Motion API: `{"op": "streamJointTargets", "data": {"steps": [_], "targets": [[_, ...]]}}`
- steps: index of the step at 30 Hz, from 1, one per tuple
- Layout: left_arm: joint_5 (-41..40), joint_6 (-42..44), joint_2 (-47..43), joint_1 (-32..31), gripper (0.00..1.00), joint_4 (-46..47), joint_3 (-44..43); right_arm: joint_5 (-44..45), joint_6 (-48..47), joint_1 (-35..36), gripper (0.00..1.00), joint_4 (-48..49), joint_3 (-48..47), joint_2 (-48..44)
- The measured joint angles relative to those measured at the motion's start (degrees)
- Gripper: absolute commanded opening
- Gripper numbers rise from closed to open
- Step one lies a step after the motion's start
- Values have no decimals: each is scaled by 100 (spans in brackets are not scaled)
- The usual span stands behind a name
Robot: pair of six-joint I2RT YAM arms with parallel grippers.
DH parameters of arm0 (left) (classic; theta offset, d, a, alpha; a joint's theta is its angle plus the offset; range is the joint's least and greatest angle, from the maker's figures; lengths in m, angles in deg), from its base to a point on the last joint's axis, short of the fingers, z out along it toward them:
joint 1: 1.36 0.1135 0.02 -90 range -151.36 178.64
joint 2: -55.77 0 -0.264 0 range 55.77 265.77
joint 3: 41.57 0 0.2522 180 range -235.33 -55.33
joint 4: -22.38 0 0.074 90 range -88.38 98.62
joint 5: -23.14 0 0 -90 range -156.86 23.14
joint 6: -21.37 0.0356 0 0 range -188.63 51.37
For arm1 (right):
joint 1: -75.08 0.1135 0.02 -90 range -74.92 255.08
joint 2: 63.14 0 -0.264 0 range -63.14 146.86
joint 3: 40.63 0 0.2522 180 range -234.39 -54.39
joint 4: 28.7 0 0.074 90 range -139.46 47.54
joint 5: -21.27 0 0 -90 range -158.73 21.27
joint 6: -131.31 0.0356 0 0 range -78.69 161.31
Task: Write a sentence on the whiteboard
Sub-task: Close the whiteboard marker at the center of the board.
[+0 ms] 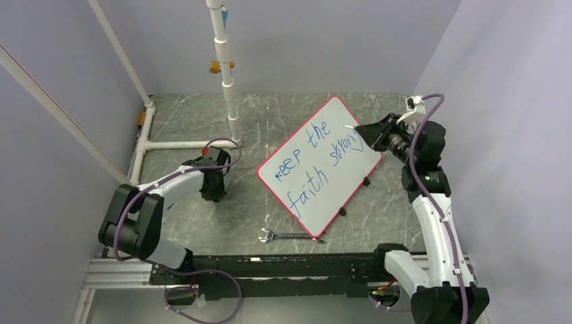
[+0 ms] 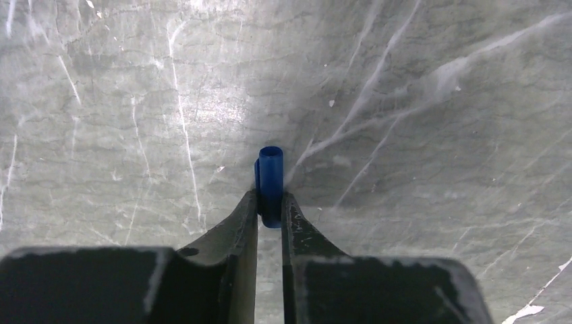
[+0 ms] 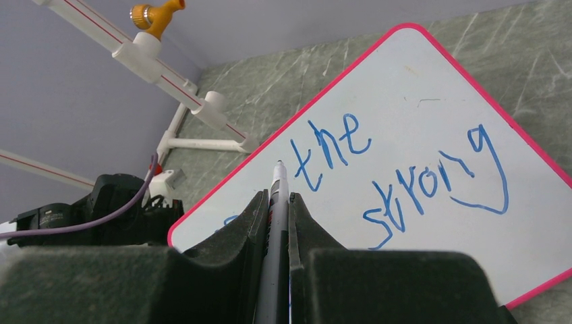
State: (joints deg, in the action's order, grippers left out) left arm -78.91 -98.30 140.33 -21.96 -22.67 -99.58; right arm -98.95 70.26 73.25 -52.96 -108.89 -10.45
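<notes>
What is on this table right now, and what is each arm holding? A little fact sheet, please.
Whiteboard: propped up on the table, turned cornerwise
Sentence: blue, "keep the faith strong"
Right gripper: shut on marker, beside the word "strong"
Left gripper: shut on blue cap, over bare table
Wrench: on table, near the board's front corner

Plain lavender walls (image 1: 324, 40) on three sides. Surface (image 1: 270, 111) is grey-green marble pattern, white veins. White pipe frame (image 1: 228, 81) stands back left, orange fitting (image 1: 221, 66) on it.
</notes>
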Motion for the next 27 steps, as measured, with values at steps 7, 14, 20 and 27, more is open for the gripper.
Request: {"op": "streamJointTargets", "data": {"steps": [7,14,20,27], "targets": [[85,9,4,4,0,24,-26,-35,20,2,0,15,2,13],[490,44,-216,-35,0,192,26,-166,125,46,0,72,2,35],[837,52,-787,-170,0,2,-48,-293,227,302,0,201,2,164],[1305,181,-1744,-254,0,-229,-553,-192,210,999,0,271,-55,393]]}}
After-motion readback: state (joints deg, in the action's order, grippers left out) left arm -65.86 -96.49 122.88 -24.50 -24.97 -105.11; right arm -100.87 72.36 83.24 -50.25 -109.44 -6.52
